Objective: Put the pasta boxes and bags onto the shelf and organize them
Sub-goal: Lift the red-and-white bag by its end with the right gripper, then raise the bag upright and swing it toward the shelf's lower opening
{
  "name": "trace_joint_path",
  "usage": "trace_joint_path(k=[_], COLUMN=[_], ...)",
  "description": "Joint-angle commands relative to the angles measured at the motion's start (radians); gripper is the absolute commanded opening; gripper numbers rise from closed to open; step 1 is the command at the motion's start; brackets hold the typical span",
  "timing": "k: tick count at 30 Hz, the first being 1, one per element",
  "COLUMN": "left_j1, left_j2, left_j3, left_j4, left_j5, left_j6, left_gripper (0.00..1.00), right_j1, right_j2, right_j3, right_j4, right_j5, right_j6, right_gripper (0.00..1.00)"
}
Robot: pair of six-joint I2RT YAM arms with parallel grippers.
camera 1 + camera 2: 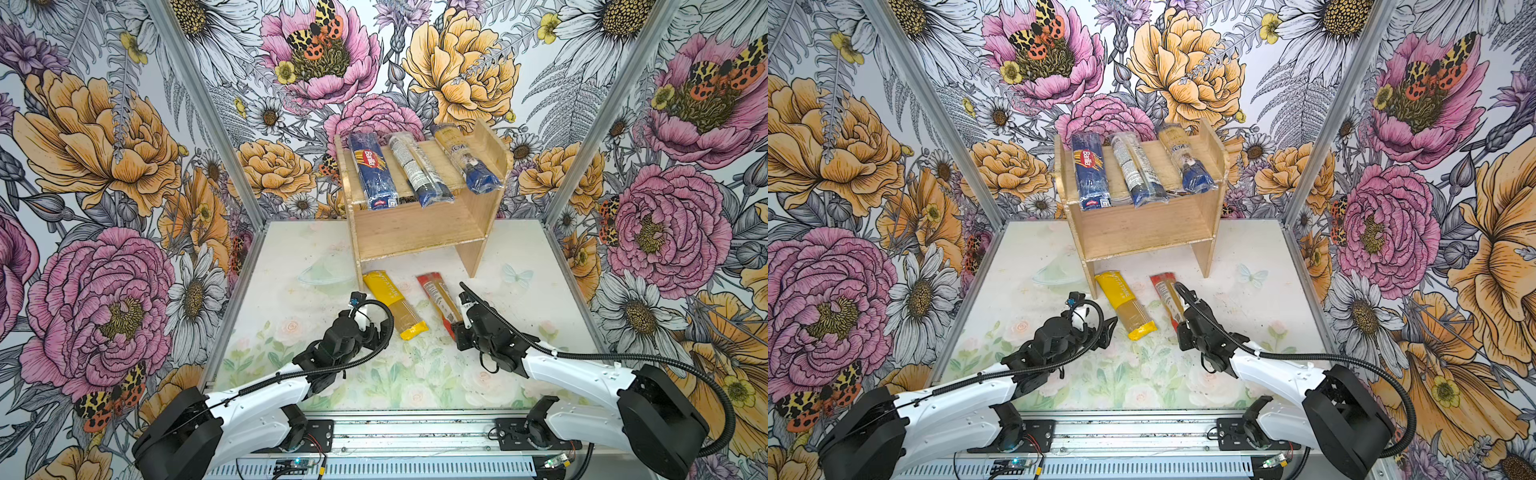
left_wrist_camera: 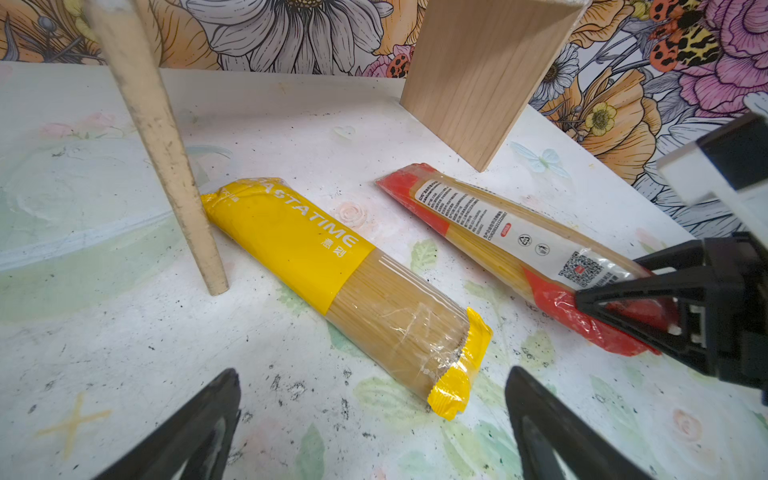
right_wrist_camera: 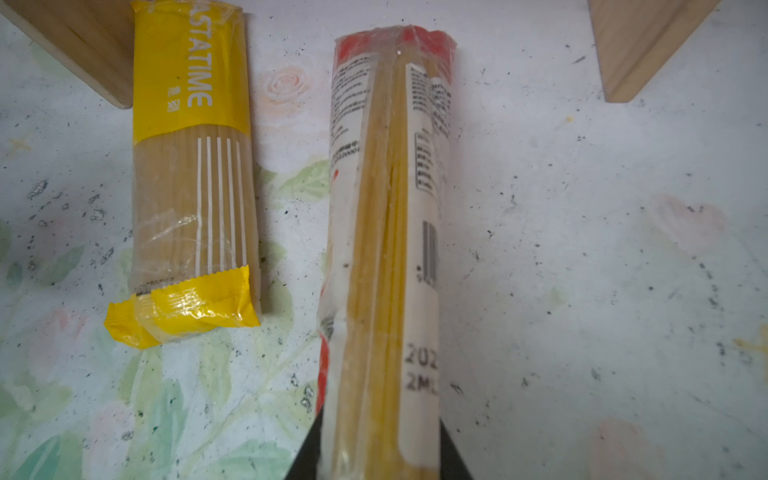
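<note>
Red-ended pack [image 1: 438,299] rests on the tabletop [image 1: 519,332] before the shelf [image 1: 415,232], its near end clamped in the right gripper [image 1: 456,323]; lifted from there, the long free end could sag and strike the shelf.

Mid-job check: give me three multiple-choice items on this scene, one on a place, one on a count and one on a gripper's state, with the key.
1. Where does the yellow-ended spaghetti pack lie?
A. on the table in front of the shelf
B. on the shelf's top tier
C. in the left gripper

2. How many packs lie on the shelf's top tier?
A. two
B. five
C. three

3. The right gripper is:
A. open above the table
B. shut on the red-ended pack
C. shut on nothing

Key:
1 A: it lies flat on the table by the shelf's foot.
2 C: the Barilla pack, white-labelled pack and yellow-and-blue pack lie side by side.
3 B: its fingers clamp that pack's near red end.
</note>
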Motion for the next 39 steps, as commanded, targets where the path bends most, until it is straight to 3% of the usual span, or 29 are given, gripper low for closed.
trace_joint_path(k=[1, 15, 39], left_j1=[-0.005, -0.006, -0.006], left_j2=[0.004, 0.004, 0.007], left_j3=[-0.015, -0.016, -0.011], left_j4=[0.01, 0.012, 0.012], left_j5=[-0.016, -0.016, -0.01], left_j6=[0.008, 0.007, 0.007], left_gripper=[0.99, 0.99, 0.99], right_j1=[-0.007, -0.007, -0.005], right_j2=[-0.066, -0.187, -0.37], right_j3=[0.023, 0.034, 0.176], right_j4=[0.103, 0.046, -0.212], right_j5=[0.015, 0.01, -0.008], right_j6=[0.009, 0.021, -0.031], right_gripper=[0.0, 0.0, 0.0])
